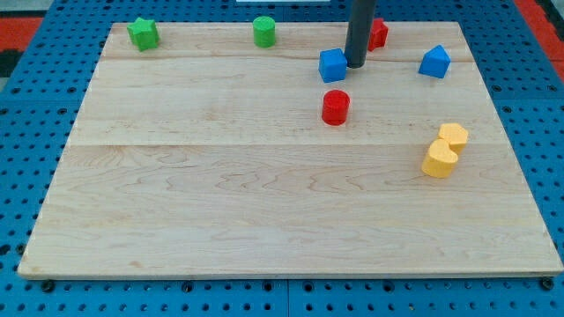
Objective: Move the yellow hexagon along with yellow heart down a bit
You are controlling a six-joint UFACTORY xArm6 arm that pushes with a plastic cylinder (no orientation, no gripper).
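The yellow hexagon (454, 135) and the yellow heart (439, 160) lie touching each other at the view's right, the heart just below and left of the hexagon. My tip (355, 65) is at the view's top centre, right beside a blue block (332, 65), far up and left of the yellow pair.
A red cylinder (335, 106) sits below the blue block. A red block (377, 33) is partly hidden behind the rod. A blue block (434, 62) lies at the top right. A green star (143, 33) and green cylinder (264, 31) lie along the top edge.
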